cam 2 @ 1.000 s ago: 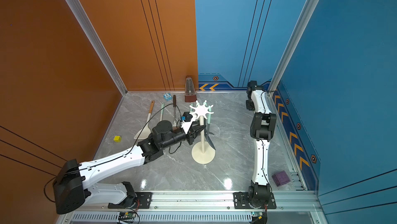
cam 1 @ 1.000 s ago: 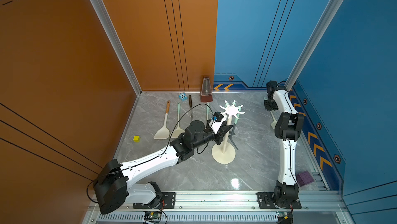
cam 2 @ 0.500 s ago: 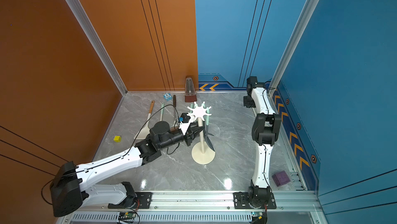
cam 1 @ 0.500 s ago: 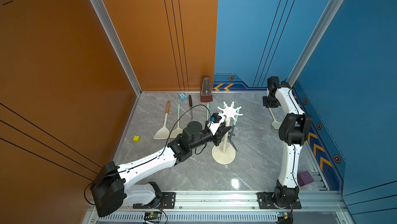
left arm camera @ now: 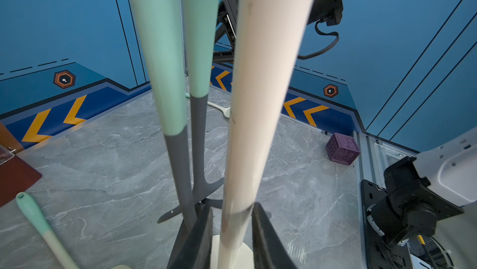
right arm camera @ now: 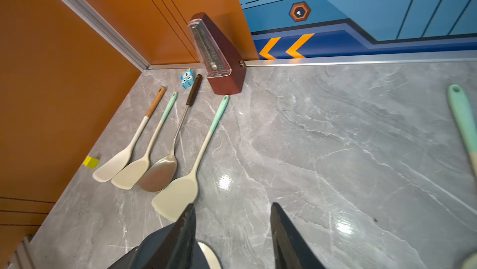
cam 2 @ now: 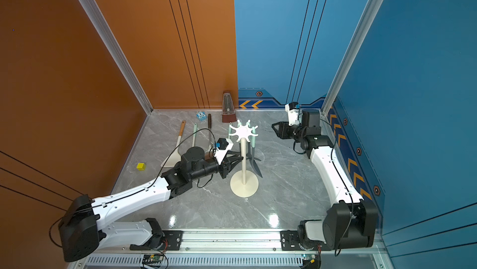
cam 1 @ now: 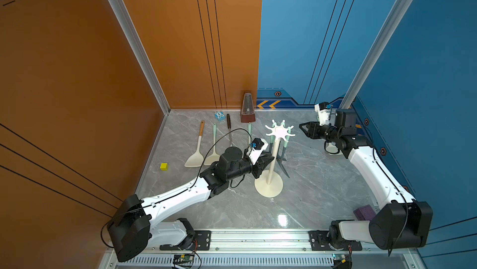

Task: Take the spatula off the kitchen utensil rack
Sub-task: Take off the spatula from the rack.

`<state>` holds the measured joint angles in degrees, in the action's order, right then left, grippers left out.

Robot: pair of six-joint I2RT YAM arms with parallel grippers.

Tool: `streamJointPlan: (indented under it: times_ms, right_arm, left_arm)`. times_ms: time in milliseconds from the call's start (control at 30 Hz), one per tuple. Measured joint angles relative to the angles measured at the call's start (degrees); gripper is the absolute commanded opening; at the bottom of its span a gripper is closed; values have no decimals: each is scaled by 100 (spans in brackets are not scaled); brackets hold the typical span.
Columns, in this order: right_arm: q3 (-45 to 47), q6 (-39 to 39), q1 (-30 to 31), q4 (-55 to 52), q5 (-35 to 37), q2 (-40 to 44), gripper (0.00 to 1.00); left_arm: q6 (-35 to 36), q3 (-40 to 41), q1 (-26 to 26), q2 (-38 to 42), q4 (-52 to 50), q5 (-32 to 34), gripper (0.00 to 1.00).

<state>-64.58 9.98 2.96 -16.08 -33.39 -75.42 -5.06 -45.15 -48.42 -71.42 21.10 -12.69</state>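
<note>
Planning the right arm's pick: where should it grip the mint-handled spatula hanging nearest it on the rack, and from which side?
Probably the mint spatula handle under the white crown, approached level by the open right hand from its own side. It hangs upright there, clear of the cream pole, which the left hand straddles from the opposite side.

The kitchen utensil rack [cam 1: 270, 172] on the counter [cam 1: 322, 190]
Four spatulas [cam 1: 196, 156] lie left of it; the metronome [cam 1: 247, 110] stands just behind them.
</note>
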Motion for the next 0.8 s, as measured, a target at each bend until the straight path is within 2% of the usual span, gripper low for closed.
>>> streamJointPlan:
  times_ms: [200, 433, 600, 800]
  right_arm:
    - [627, 116, -98, 341, -640, 874, 50]
    - [800, 219, -175, 509, -1270, 1550, 52]
    - [831, 249, -190, 522, -1906, 1657, 57]
    - [970, 160, -190, 525, -2503, 1720, 58]
  left_arm:
    - [-92, -2, 4, -63, -17, -127, 46]
    - [-151, -2, -2, -98, 133, -131, 48]
    - [-369, 76, -2, -308, 597, -52, 49]
    - [-553, 107, -2, -562, 994, 31, 46]
